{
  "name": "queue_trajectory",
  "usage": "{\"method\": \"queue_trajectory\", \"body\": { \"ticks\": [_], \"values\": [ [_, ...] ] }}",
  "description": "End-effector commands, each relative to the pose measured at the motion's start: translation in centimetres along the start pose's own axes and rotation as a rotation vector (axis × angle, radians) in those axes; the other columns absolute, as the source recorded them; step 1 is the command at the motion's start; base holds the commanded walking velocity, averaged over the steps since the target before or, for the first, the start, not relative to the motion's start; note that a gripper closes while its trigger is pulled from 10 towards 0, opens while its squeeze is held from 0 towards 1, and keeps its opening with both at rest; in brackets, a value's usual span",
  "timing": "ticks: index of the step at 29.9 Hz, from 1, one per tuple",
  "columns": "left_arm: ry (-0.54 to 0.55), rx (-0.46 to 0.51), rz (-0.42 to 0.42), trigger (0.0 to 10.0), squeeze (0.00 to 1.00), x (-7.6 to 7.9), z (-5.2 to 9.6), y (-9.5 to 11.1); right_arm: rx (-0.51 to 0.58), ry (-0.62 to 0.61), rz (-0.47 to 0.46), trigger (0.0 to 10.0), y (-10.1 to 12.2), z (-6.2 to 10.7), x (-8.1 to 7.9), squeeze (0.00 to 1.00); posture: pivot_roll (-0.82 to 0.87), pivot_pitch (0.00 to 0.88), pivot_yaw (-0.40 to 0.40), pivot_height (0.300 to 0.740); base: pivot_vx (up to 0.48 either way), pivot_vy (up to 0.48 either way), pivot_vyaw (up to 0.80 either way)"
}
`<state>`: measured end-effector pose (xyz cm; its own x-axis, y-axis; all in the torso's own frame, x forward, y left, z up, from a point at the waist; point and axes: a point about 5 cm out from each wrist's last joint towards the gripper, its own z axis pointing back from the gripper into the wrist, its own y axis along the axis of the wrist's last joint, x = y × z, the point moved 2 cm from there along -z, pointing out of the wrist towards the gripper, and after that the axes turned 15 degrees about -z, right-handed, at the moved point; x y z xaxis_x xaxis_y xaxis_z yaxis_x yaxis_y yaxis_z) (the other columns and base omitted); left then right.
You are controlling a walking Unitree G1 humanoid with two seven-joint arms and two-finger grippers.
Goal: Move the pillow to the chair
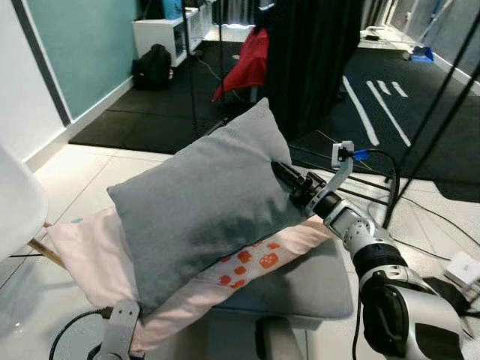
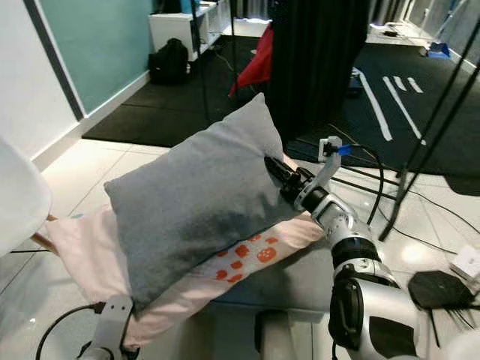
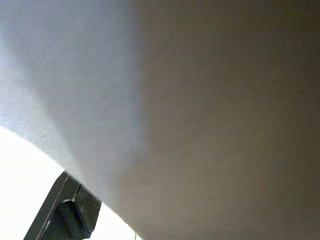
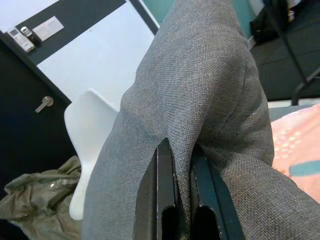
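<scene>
Curving in at the far left, the white moulded chair (image 1: 19, 206) stands just beside the grey woven pillow (image 1: 202, 202), which lies slanted on a pale pink cushion (image 1: 97, 262). The right gripper (image 1: 283, 177) pinches the pillow's right edge; the left gripper's (image 3: 65, 210) state cannot be told.

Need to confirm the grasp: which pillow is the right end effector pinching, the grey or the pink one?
The grey pillow, lying on top; the right end effector pinches its edge. The pink pillow with orange print lies underneath.

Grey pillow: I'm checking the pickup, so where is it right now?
In the head views the grey pillow sits centre frame, tilted atop a pink patterned pillow, its right edge pinched by the right gripper.
</scene>
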<state>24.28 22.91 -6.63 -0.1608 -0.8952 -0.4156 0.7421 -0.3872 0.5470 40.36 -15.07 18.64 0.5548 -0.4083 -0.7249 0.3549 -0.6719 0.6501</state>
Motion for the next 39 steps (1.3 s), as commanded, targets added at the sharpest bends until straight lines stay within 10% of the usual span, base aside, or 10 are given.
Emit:
{"method": "queue_trajectory", "body": {
  "ticks": [1,39],
  "values": [
    [-0.003,-0.009,-0.002,10.0,0.0,0.28,0.09,-0.51,0.033,0.042,0.002,10.0,0.73,-0.4,-0.76,0.0,-0.11,0.069,-0.046,0.512,0.0,0.0,0.0],
    [-0.018,-0.025,-0.015,10.0,0.0,0.73,0.17,-0.91,0.05,0.06,0.007,10.0,1.11,-0.52,-1.08,0.0,-0.11,0.064,-0.043,0.654,-0.013,0.0,0.0]
  ]
}}
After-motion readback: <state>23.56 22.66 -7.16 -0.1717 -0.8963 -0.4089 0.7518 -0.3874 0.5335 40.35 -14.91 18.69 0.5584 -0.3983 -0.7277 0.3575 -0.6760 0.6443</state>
